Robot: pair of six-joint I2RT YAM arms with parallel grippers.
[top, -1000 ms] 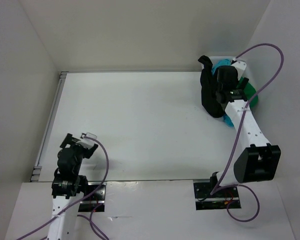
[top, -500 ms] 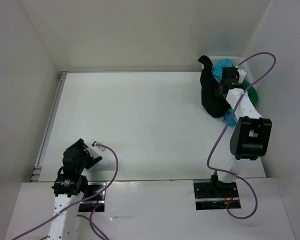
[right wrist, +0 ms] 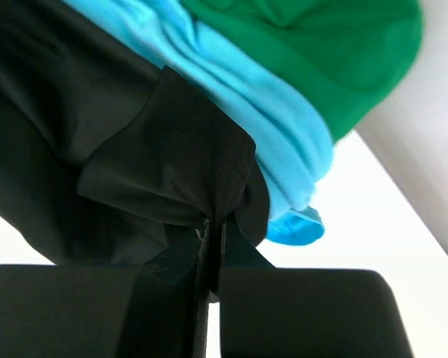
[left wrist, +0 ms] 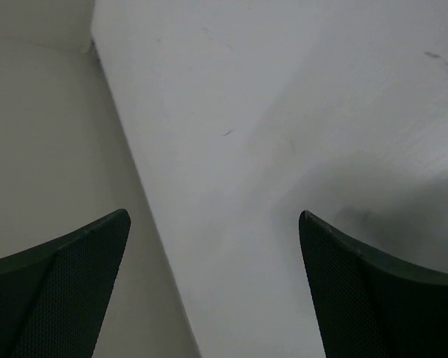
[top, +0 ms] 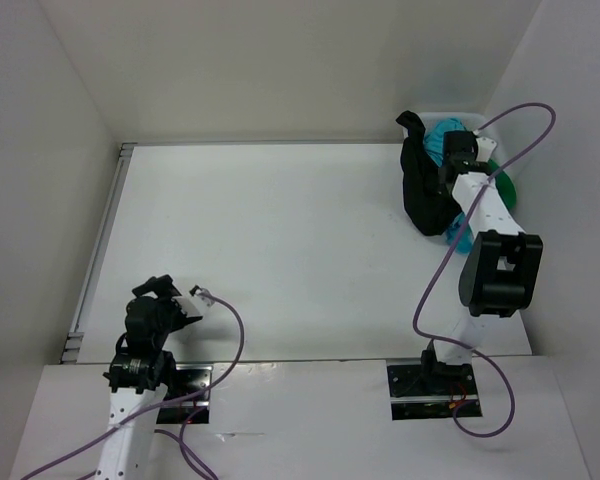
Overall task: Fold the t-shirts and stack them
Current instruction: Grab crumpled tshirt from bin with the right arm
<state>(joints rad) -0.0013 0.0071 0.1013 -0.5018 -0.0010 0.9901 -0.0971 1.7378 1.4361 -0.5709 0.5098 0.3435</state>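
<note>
Three t-shirts lie crumpled together at the table's far right corner: a black one (top: 420, 195) hanging toward the table, a turquoise one (top: 443, 135) behind it and a green one (top: 504, 186) against the right wall. My right gripper (top: 448, 178) reaches into the pile. In the right wrist view the black t-shirt (right wrist: 127, 112), the turquoise t-shirt (right wrist: 269, 134) and the green t-shirt (right wrist: 321, 52) fill the frame, and my right gripper (right wrist: 213, 227) is shut on a fold of the black cloth. My left gripper (top: 185, 300) (left wrist: 213, 224) hangs open near its base over bare table.
White walls close in the table (top: 280, 240) at the back, left and right; the right wall stands right beside the pile. A metal rail (top: 100, 250) runs along the left edge. Purple cables (top: 520, 130) loop off both arms.
My right gripper has gone from open to shut, pinching the black t-shirt, after its arm reached farther into the pile. The left arm has drawn back and down toward its base.
</note>
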